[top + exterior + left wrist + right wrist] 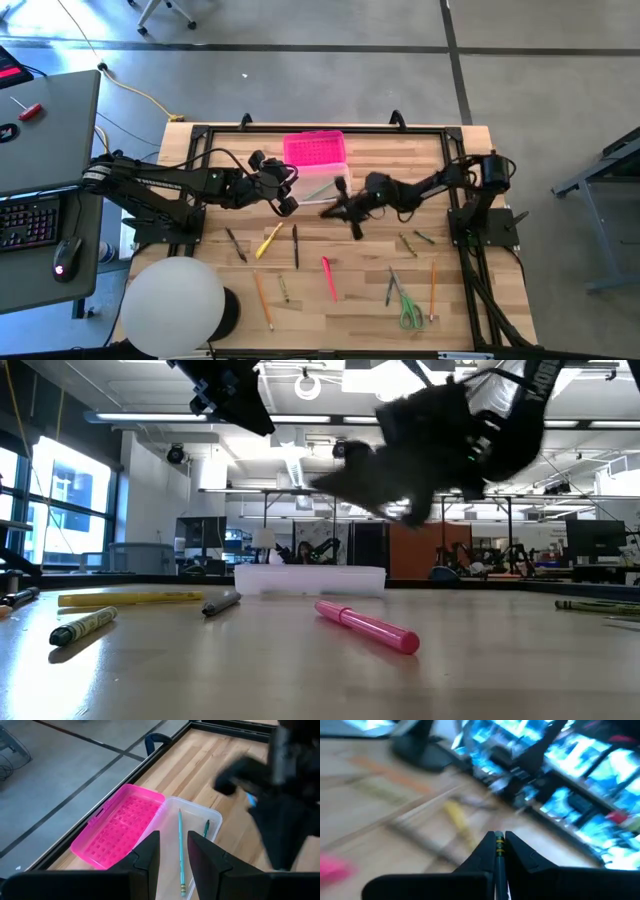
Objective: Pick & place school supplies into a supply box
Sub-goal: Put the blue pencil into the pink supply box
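Between my right pincer's (499, 851) closed tips sits a thin pencil with a green and yellow band, clamped end-on; the pincer hangs above the tabletop (360, 290), just beside the box (318, 180). My left pincer (173, 851) hovers over that box on its other side, tips parted and holding nothing.

The box lies open, its pink lid (117, 827) folded back next to the clear base. Inside I count two items: a teal pencil (180, 851) and a short dark green one (206, 828). So I judge the job barely started, with a third piece in my grip and not yet delivered.

Farther out from the right pincer, much is left on the wood: a pink marker (328, 277), a yellow marker (268, 241), two dark pens, an orange pencil (262, 298), green-handled scissors (408, 312), another orange pencil (433, 290) beside them, and a few small green pieces nearer the right arm's base.
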`<state>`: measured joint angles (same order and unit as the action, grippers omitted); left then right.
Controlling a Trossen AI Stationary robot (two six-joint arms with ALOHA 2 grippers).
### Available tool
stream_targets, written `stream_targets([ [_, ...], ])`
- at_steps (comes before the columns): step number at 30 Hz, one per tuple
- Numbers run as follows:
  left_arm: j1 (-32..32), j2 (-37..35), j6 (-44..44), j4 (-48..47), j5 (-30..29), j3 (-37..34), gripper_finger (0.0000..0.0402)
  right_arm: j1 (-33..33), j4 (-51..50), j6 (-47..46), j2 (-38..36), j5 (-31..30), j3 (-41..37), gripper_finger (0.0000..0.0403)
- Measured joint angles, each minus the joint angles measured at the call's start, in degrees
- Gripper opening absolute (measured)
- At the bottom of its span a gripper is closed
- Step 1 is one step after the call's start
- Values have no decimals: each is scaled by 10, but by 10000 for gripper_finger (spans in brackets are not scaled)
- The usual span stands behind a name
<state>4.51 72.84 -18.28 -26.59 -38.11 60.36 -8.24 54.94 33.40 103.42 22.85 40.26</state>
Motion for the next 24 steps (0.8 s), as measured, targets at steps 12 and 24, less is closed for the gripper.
stream_targets([
  [12,0,0,0,4,-29,0,131,-50,-387,77,123,92,296,3],
  [24,0,0,0,-6,-20,0,131,-87,-359,24,239,75,378,26],
])
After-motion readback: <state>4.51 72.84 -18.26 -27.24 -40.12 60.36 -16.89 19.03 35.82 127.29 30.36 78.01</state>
